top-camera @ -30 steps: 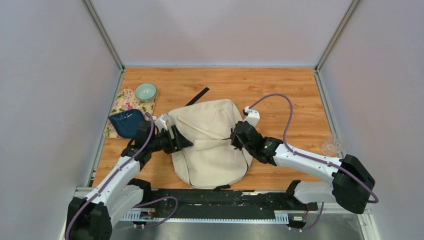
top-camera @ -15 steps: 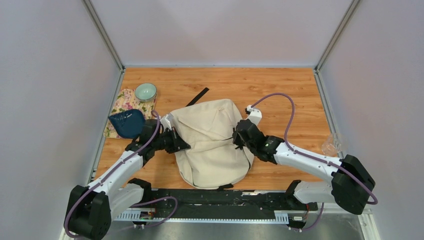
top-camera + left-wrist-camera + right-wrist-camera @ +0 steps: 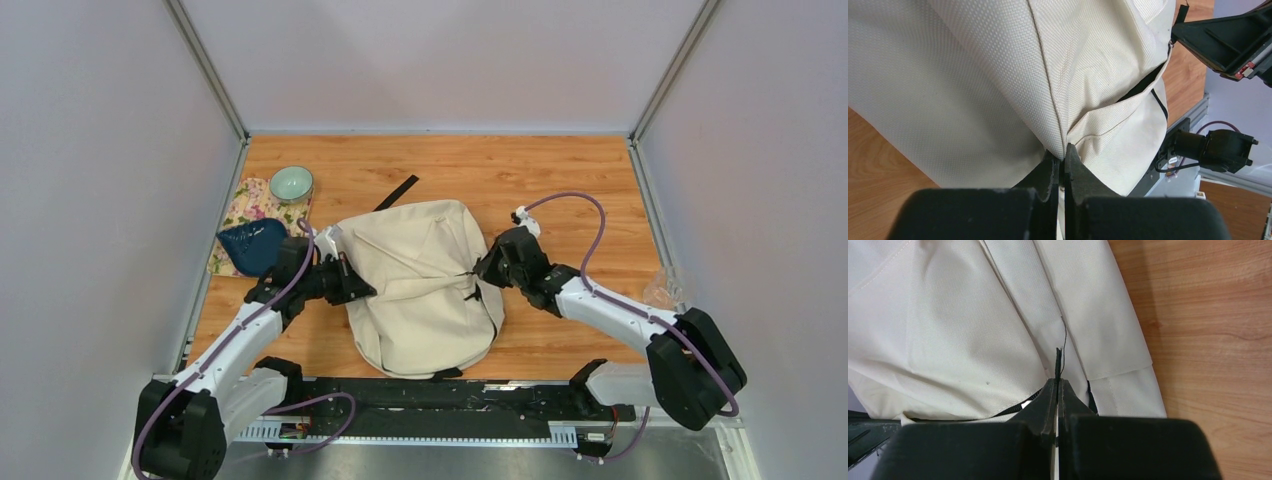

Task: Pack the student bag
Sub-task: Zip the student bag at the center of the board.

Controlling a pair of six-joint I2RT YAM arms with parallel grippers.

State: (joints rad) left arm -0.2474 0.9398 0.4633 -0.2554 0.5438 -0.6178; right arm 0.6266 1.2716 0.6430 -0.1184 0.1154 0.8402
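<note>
Student bag [image 3: 425, 290], contents hidden; left jaws tight on its fabric, right jaws on its zipper tab [image 3: 1058, 360].

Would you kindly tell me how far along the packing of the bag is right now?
Done: both grips are set. The left claw pinches a side fold of the student bag; the right claw is shut on a black tab, probably its zipper pull. In hand: apparently opening the bag. Left: nothing looks packed; the blue pouch and green bowl lie outside on the table.
</note>
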